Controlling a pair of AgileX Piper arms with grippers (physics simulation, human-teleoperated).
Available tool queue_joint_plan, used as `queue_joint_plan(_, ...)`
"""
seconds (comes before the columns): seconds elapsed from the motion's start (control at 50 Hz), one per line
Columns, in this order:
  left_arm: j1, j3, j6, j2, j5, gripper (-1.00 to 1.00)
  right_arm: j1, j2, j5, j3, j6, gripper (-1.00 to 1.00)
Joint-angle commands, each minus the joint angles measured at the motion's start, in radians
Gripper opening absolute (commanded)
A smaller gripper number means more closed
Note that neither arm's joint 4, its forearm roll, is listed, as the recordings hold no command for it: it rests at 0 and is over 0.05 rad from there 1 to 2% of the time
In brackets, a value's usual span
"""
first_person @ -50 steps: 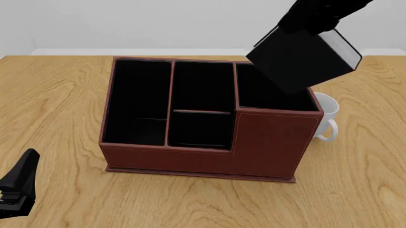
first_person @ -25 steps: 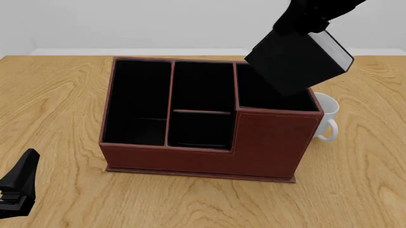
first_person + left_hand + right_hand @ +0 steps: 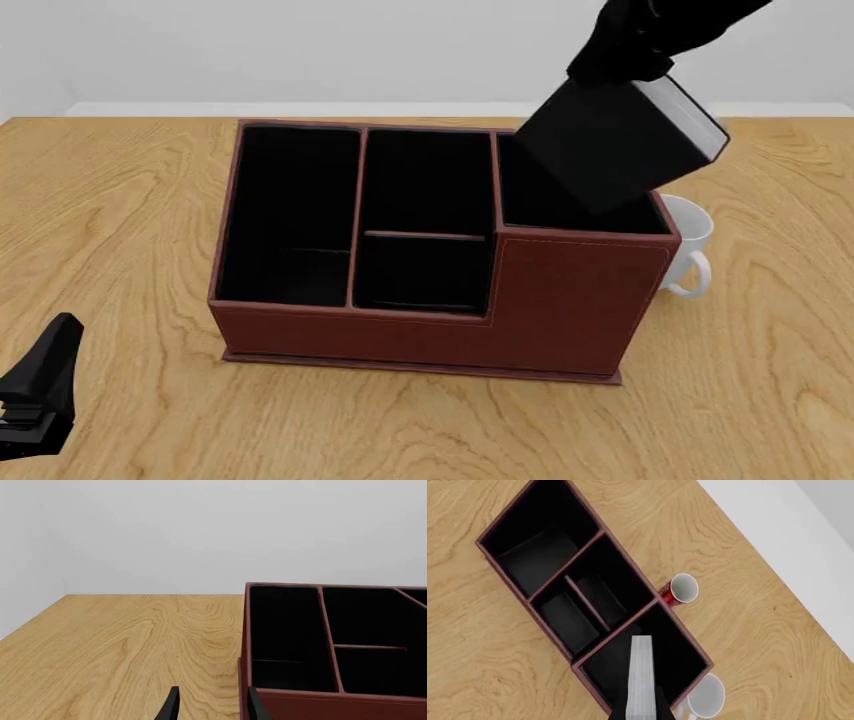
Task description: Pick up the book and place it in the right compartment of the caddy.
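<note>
Far to the left, low over the pale wood-grain worktop (image 3: 120,200), the left arm's black gripper (image 3: 210,707) hangs idle near the front-left corner of the caddy, its two fingers (image 3: 171,706) a narrow gap apart with nothing between them; it seems parked clear of the work so the other arm has free room.

Next comes the large reddish-brown leather-look caddy (image 3: 561,310) with stitched edges and black lining. Its long narrow bay lies at the left, two small bays sit in the middle, and the squarish right compartment (image 3: 547,205) with the tallest walls stands at the right end.

Above that bay the small thick black hardback book (image 3: 614,140) is held in the air by the right arm's black gripper (image 3: 638,55), whose fingers close on its upper end. The book hangs tilted, lower corner aimed down over the opening and white-grey page edge turned to the right. The right wrist view, looking down the page edge into the bay, suggests the book is lined up to slide in edgewise; whether its lower corner is already below the rim cannot be told.

Just right of the caddy stands a white ceramic mug (image 3: 687,250), and a small red cup (image 3: 680,590) stands beyond the caddy's far wall.
</note>
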Motion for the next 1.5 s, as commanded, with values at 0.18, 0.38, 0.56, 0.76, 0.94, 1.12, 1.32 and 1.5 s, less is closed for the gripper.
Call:
queue_joint_plan(0.18,0.000,0.000,0.000,0.000,0.000,1.00,-0.018,0.020,-0.047,0.043,0.052,-1.00)
queue_joint_plan(0.38,0.000,0.000,0.000,0.000,0.000,1.00,-0.013,0.033,-0.076,0.069,0.064,-1.00)
queue_joint_plan(0.56,0.000,0.000,0.000,0.000,0.000,1.00,-0.018,0.047,-0.096,0.089,0.065,-1.00)
queue_joint_plan(0.76,0.000,0.000,0.000,0.000,0.000,1.00,-0.019,0.059,-0.131,0.122,0.075,-1.00)
queue_joint_plan(0.94,0.000,0.000,0.000,0.000,0.000,1.00,-0.026,0.077,-0.156,0.147,0.089,-1.00)
queue_joint_plan(1.12,0.000,0.000,0.000,0.000,0.000,1.00,-0.041,0.097,-0.172,0.155,0.095,-1.00)
queue_joint_plan(1.32,0.000,0.000,0.000,0.000,0.000,1.00,-0.064,0.119,-0.182,0.154,0.084,-1.00)
queue_joint_plan(1.5,0.000,0.000,0.000,0.000,0.000,1.00,-0.100,0.139,-0.172,0.103,0.049,1.00)
